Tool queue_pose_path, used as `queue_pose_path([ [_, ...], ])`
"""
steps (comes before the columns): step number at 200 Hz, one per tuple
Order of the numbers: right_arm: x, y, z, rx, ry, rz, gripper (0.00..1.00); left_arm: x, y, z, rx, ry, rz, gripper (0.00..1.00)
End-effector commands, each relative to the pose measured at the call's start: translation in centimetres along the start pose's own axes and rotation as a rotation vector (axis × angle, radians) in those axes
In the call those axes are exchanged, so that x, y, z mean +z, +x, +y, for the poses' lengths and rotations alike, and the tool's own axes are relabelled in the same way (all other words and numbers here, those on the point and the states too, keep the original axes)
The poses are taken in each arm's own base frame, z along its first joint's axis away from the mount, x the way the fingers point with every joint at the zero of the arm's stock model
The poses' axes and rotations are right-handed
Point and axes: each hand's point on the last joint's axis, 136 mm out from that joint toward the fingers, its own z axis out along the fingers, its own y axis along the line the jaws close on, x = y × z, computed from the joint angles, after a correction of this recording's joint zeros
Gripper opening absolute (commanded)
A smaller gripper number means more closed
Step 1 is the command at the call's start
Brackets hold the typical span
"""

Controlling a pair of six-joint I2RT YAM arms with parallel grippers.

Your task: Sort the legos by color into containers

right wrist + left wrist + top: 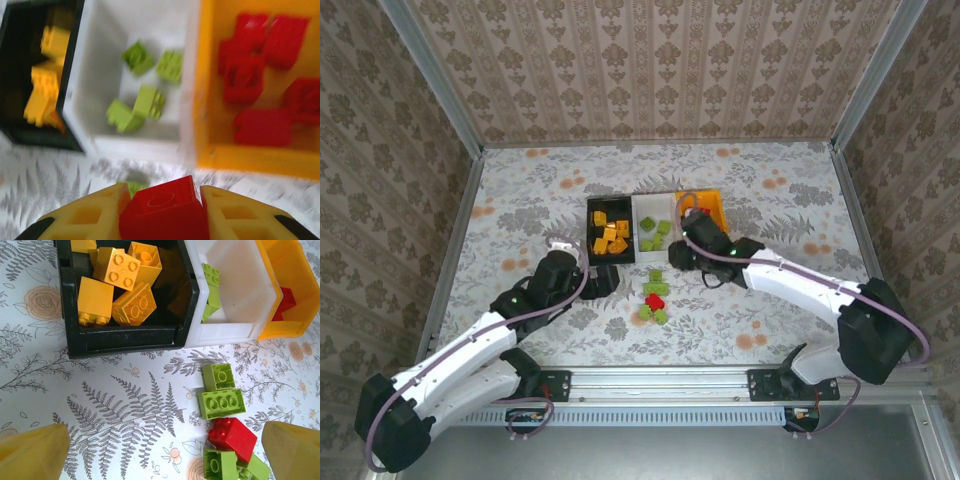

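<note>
- The table [520,190] is covered with a flowery cloth, and everything is set on it.
- The left gripper [602,282] is held well above the cloth, on the near side of the black bin. Its jaws are spread wide and nothing is held between them.
- The right gripper [162,197] is held up on the near side of the bins. Its jaws are closed on a red brick [165,217].
- Three bins are lined up side by side: the black bin [125,342] on the left, the white bin [225,332] in the middle and the orange bin [287,327] on the right.
- In the black bin, yellow bricks [117,267] are piled. In the white bin, green bricks [137,57] are kept, and red bricks [265,127] in the orange one.
- A small heap is left on the cloth near the white bin: a few loose green bricks [221,403] and one loose red brick [232,437], packed close together.
- The bricks are judged to be light, hard and smooth, so they can slip. They are best pinched on two flat sides, not on the bumps.
</note>
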Motion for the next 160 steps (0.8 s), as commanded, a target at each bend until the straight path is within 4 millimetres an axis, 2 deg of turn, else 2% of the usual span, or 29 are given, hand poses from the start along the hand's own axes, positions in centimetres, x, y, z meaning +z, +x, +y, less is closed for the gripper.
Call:
queue_pose_path([
  [1, 1.8, -1.5, -3.3, 0.032, 0.137, 0.023, 0.36, 0.3, 0.5, -0.4, -0.002, 0.03, 0.016, 0.99],
  [30, 4.6, -4.3, -5.1, 0.089, 0.217, 0.029, 0.37, 0.5, 1.0, -0.7, 0.013, 0.047, 0.041, 0.99],
  [53, 6.3, -5.5, -6.2, 0.124, 0.264, 0.042, 0.38, 0.8, 1.5, -0.8, 0.024, 0.05, 0.066, 0.99],
  [71, 7.1, -6.2, -6.4, 0.136, 0.277, 0.053, 0.43, 1.1, 2.0, -1.1, 0.036, 0.058, 0.084, 0.99],
  [82, 7.2, -6.7, -6.4, 0.143, 0.276, 0.053, 0.51, 1.3, 2.2, -1.3, 0.046, 0.066, 0.093, 0.99],
  [97, 6.9, -7.3, -6.0, 0.146, 0.264, 0.044, 0.66, 1.5, 2.4, -1.7, 0.06, 0.076, 0.107, 0.99],
  [110, 6.1, -7.7, -5.5, 0.147, 0.24, 0.028, 0.74, 1.7, 2.7, -2.1, 0.078, 0.086, 0.119, 0.99],
  [132, 3.8, -7.9, -4.5, 0.143, 0.19, -0.008, 0.78, 2.0, 3.4, -3.2, 0.133, 0.111, 0.152, 0.99],
  [160, 1.7, -5.6, -3.7, 0.132, 0.14, -0.014, 0.79, 2.9, 5.7, -4.9, 0.237, 0.126, 0.236, 0.96],
])
